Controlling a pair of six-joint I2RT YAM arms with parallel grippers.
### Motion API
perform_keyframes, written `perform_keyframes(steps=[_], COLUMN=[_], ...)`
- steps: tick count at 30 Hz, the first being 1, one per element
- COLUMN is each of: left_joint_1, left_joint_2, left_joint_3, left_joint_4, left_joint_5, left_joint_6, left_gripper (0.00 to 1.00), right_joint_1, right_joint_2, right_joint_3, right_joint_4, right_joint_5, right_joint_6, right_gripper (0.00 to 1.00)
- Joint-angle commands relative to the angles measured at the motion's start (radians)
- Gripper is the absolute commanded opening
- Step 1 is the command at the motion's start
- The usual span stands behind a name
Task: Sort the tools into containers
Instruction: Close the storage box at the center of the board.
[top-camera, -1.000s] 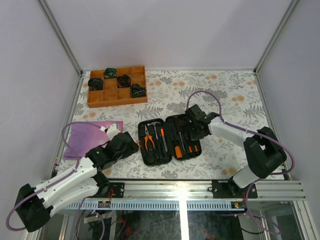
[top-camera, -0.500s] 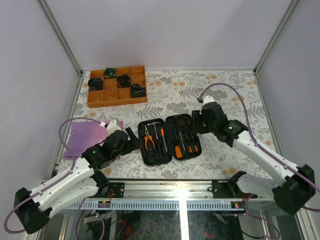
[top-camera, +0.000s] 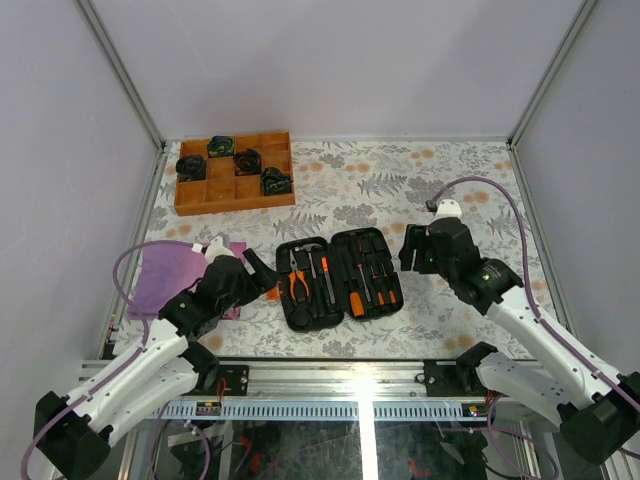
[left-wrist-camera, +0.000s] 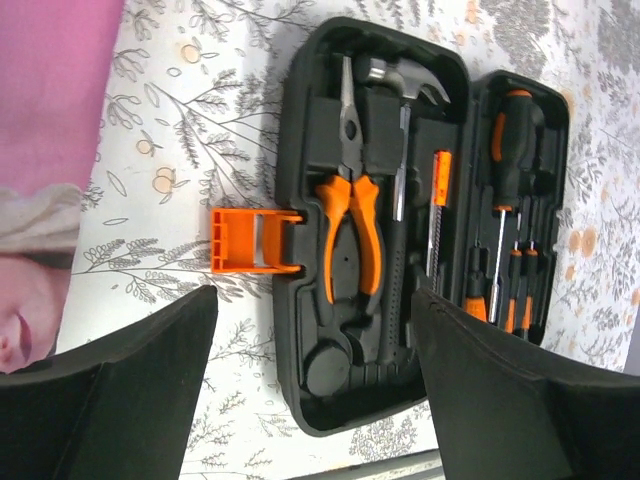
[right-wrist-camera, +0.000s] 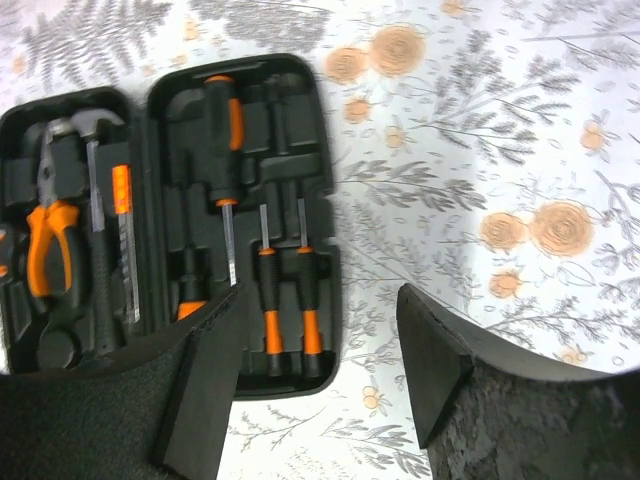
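The black tool case lies open at the table's middle, with its orange latch sticking out to the left. In its left half sit orange-handled pliers and a steel hammer. Several screwdrivers fill the slots of the right half. My left gripper hovers just left of the case, open and empty; in the left wrist view the left gripper frames the case's near corner. My right gripper hangs just right of the case, also open and empty, and the right wrist view shows the right gripper above the case's right edge.
A brown wooden compartment tray with dark coiled items stands at the back left. A purple cloth lies left of the case, under my left arm. The aluminium rail runs along the near edge.
Both grippers have opened. The right arm has pulled back to the right, away from the case's right half. The left gripper has lifted slightly beside the case's left edge.
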Motion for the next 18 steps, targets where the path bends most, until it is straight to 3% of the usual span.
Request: perform_keyframes(steps=[1, 7, 18], left_joint_1=[0.106, 0.208, 0.218], left_joint_2=[0.033, 0.129, 0.246], left_joint_3=[-0.049, -0.019, -0.047], left_joint_4=[0.140, 0.052, 0.163], left_joint_5=[0.162, 0.144, 0.215], left_joint_6=[0.024, 0.027, 0.076], left_gripper=[0.74, 0.62, 0.55], right_joint_1=[-0.124, -0.274, -0.312], right_joint_2=[0.023, 0.082, 0.130], right_joint_3=[-0.032, -0.100, -0.140], right_joint_4=[0.012, 0.108, 0.181], right_joint_5=[-0.086, -0.326, -0.413], right_joint_6=[0.035, 0.027, 0.037], right_gripper=[0.67, 0.63, 0.57])
